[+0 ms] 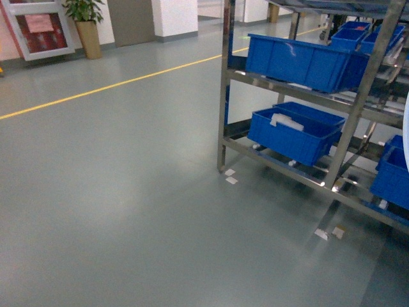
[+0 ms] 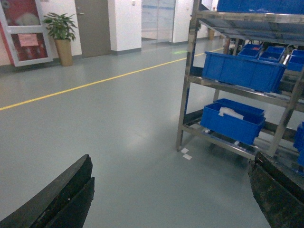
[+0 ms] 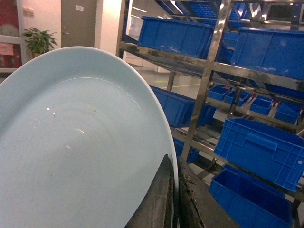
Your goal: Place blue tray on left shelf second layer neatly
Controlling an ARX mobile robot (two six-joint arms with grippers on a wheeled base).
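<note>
With the right gripper (image 3: 173,199) clamping the blue tray (image 3: 76,152) rim and the left gripper (image 2: 171,190) open, level it before entering the steel rack (image 3: 204,95) ahead.

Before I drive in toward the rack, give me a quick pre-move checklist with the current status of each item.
1. Blue tray held: ok, right gripper is shut on its rim.
2. Left gripper free: ok, open and holding nothing.
3. Floor toward the steel rack: ok, nothing lies on it but small tape marks.
4. Free spot on the second tier: cannot tell, blue crates fill what shows.
5. Tray level: not ok, it sits tilted in the right wrist view.
</note>
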